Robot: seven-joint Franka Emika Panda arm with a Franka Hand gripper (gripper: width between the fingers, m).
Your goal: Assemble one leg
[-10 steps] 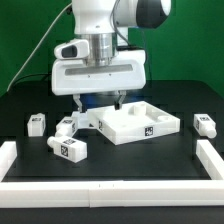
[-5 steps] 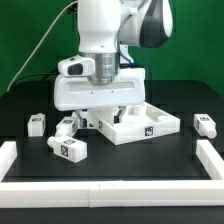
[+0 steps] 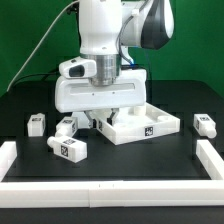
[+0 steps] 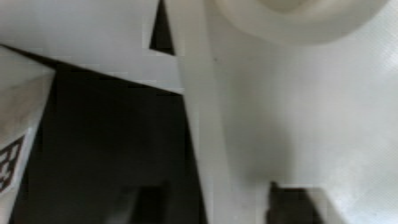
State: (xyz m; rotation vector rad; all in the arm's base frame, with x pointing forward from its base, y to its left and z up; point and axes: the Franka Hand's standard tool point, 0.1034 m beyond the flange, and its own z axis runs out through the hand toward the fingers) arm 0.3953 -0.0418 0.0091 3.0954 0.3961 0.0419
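My gripper (image 3: 103,113) hangs low over the near-left rim of the large white square panel (image 3: 145,127). In the wrist view the gripper (image 4: 217,205) has one dark finger on each side of the panel's upright wall (image 4: 240,120). A dark gap shows beside one finger, so the jaws stand open around the wall. Three small white tagged legs lie on the exterior view's left: one (image 3: 37,123), one (image 3: 67,126) close to the panel, one (image 3: 70,150) nearer the front. Another leg (image 3: 204,124) lies on the right. No leg is held.
A low white wall (image 3: 110,187) runs along the front of the black table, with short returns at the left (image 3: 8,152) and right (image 3: 214,152). A green backdrop stands behind the arm.
The gripper has come down onto the panel's left rim. The panel and the legs have not moved.
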